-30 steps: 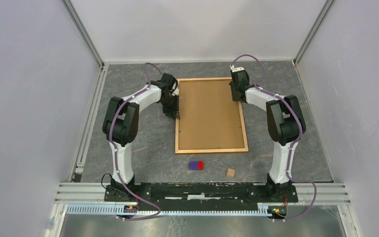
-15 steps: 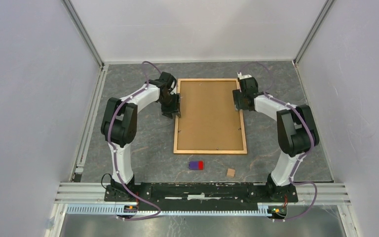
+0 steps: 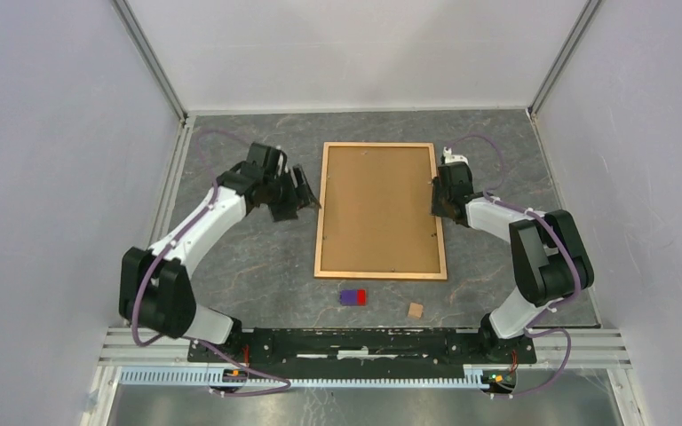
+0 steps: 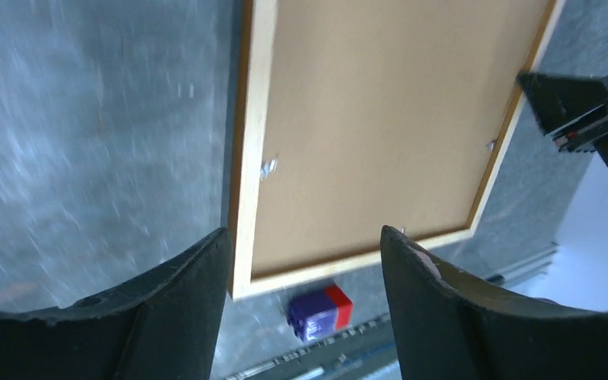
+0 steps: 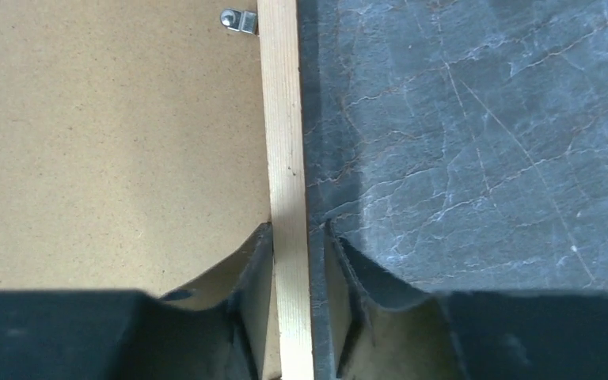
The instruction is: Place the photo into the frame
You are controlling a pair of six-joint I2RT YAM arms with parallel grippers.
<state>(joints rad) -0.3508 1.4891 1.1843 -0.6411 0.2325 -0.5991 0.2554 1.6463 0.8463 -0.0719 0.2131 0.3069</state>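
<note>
One frame of light orange-brown wood lies flat at the middle of the grey marbled table, long sides running from 12 to 6 o'clock. Its opening is filled edge to edge by a plain brown backing board, face up. Small metal clips sit at the inner edge of the moulding, against the board. Whether the photo lies beneath the board cannot be told, since the board covers the whole opening.

At 3 o'clock of the frame, the right gripper straddles the right rail. In the right wrist view the right gripper is pinched on that rail, one finger over the board side and the other over the table side.

At 9 o'clock of the frame, the left gripper hangs just beside the left rail, not touching it. In the left wrist view its jaws are spread wide with nothing between them, and the left gripper looks down on the near left corner of the frame.

At 6 o'clock of the frame, near its bottom rail but apart from it, sits a small purple-and-red block. At 5 o'clock, a little farther out, sits a small wooden cube.
</note>
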